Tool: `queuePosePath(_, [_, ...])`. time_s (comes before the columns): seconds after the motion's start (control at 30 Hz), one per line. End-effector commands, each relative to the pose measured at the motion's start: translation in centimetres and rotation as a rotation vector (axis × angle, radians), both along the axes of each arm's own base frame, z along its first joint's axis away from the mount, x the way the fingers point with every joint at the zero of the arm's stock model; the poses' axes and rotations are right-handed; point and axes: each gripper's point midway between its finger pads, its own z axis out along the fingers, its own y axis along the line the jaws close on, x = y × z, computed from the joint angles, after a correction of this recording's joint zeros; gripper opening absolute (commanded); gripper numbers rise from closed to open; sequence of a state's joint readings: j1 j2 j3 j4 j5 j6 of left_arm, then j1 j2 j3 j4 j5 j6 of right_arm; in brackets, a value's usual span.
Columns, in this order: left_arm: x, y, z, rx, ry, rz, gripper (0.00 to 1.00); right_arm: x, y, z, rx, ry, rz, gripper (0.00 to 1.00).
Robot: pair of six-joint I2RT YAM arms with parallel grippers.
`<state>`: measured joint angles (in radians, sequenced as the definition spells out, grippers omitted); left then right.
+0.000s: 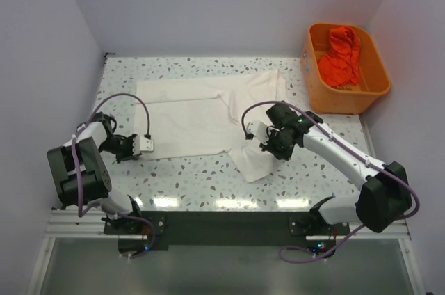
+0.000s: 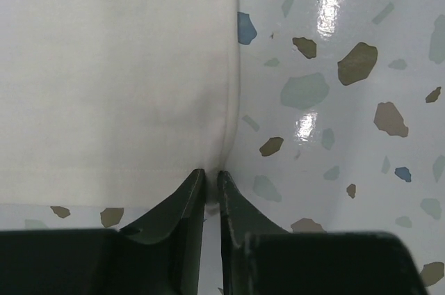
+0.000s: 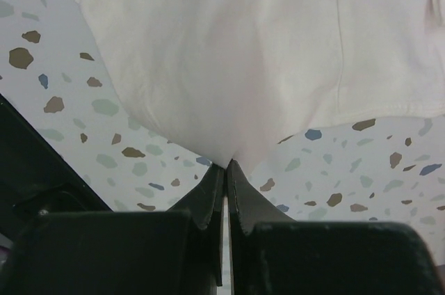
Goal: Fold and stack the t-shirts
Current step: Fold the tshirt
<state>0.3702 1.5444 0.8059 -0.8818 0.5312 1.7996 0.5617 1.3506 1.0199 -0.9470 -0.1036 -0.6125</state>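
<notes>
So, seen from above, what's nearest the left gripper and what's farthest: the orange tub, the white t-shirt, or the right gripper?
1. white t-shirt, pinched in the left gripper.
2. right gripper, across the shirt, rightward.
3. orange tub, far right corner.

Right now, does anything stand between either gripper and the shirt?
Nothing visible. The left gripper pinches the shirt at its near left edge, and the right gripper pinches a near flap. The tub sits far right, apart from it.
</notes>
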Motion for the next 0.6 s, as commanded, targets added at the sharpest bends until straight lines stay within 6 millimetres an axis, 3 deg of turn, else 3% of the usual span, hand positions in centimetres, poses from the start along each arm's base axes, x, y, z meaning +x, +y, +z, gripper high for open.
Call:
queuePosePath(0.0, [-0.4, 0.2, -0.9, 0.023, 0.007, -0.021, 0.14, -0.5, 0.3, 2.2, 0.054, -0.023, 0.01, 0.0])
queuePosePath(0.1, [-0.5, 0.0, -0.2, 0.018, -0.006, -0.024, 0.0, -1.4, 0.1, 2.3, 0.063, -0.007, 0.021, 0.0])
queuePosePath(0.2, [-0.8, -0.1, 0.4, 0.021, -0.015, -0.043, 0.0, -2.7, 0.0, 2.6, 0.072, 0.006, 0.039, 0.0])
queuePosePath(0.4, [-1.9, 0.5, 2.4, -0.003, 0.001, -0.053, 0.0, -4.4, 0.3, 5.0, 0.121, -0.015, 0.056, 0.0])
queuePosePath(0.57, [0.1, 0.7, 5.6, -0.063, -0.018, -0.018, 0.0, -2.2, -0.7, 6.6, 0.1, -0.099, 0.059, 0.0])
